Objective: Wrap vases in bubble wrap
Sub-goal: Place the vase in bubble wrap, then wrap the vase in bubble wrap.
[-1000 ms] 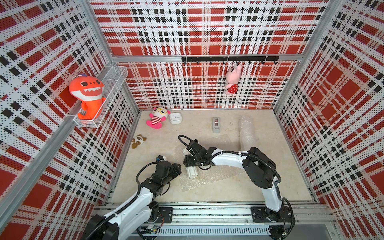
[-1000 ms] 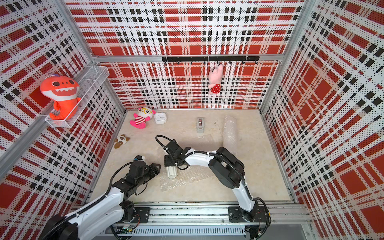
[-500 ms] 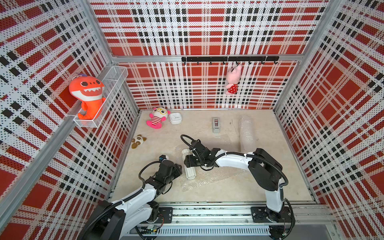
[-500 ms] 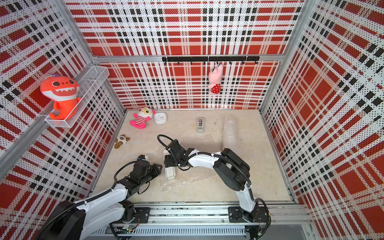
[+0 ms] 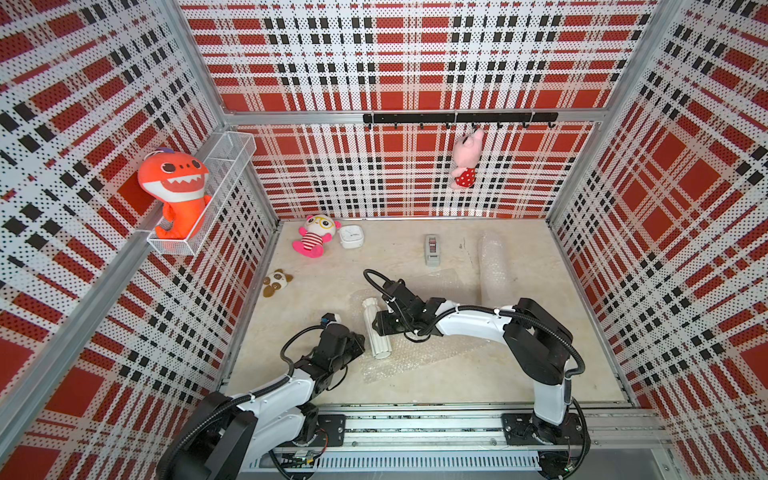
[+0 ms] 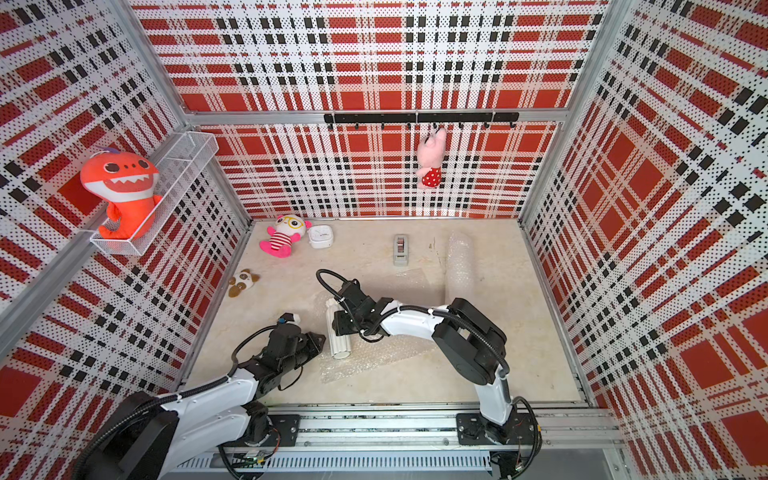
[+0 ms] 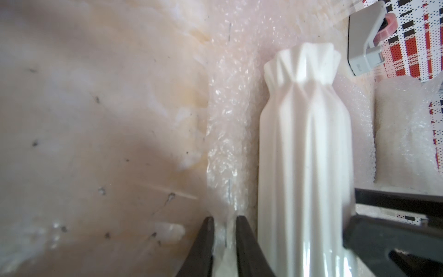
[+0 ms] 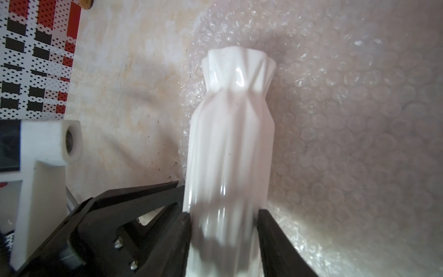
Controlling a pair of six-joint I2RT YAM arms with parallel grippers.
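**A:** Where's the vase?

**B:** The ribbed white vase [image 5: 376, 332] lies on its side on the bubble wrap sheet [image 5: 401, 361], near the table's front edge, left of centre.

**A:** And the claws?

**B:** The right gripper [image 8: 223, 220] clamps the vase's body, a jaw on each flank. The left gripper [image 7: 224, 223] is pinched narrow on the sheet's edge, just beside the vase.

**A:** Which step, then?

**B:** Starting the wrap, I'd say. Next, the left should draw that edge over the vase while the right steadies it.
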